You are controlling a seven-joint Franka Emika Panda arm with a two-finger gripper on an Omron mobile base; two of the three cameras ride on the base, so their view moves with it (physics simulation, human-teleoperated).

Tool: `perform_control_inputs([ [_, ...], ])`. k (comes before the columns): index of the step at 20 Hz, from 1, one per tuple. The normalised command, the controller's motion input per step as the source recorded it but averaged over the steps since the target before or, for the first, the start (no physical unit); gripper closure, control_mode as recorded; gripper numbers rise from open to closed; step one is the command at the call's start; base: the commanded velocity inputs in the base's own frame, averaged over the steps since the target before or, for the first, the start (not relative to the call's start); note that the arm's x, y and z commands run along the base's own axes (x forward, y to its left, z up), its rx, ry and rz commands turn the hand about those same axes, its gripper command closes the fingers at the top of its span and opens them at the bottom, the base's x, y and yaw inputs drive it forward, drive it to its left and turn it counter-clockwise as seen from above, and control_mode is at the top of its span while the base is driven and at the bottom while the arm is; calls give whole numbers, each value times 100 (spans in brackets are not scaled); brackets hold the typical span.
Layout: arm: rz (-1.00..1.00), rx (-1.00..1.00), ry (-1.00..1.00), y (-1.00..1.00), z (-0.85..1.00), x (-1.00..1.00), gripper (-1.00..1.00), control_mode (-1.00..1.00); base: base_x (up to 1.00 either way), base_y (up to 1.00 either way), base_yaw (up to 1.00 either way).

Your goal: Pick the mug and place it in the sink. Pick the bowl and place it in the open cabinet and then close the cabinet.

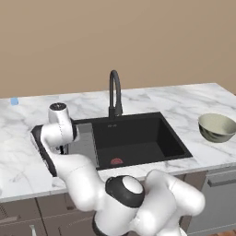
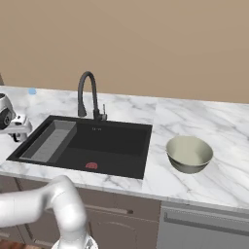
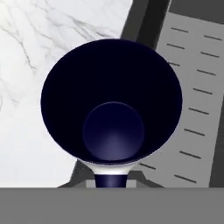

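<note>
The mug (image 3: 111,105) looms close under the hand, its dark navy inside facing up, with its white-grey outside showing at the bottom. It hangs over the left rim of the black sink (image 1: 171,138), partly above the grey ribbed drain tray (image 3: 197,87) and partly above the marble counter (image 3: 26,65). My gripper (image 2: 18,137) points down at the sink's left end and is shut on the mug; its fingers are hidden. The pale cream-green bowl (image 1: 216,127) (image 2: 189,154) stands upright on the counter right of the sink, far from the hand. The cabinet is below the counter.
A black gooseneck faucet (image 1: 114,92) (image 2: 87,95) rises behind the basin. A red drain mark (image 1: 116,161) lies on the sink floor. A small blue object (image 1: 14,101) sits at the counter's back left. Drawer fronts (image 2: 204,228) run below the counter.
</note>
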Motion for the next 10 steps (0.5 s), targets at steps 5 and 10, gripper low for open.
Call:
perform_control_inputs([
  [5, 40, -1, 0, -62, 46, -25, 100, -100, 0, 0, 0],
  [10, 32, 0, 0, -66, 4, -24, 100, -100, 0, 0, 0],
])
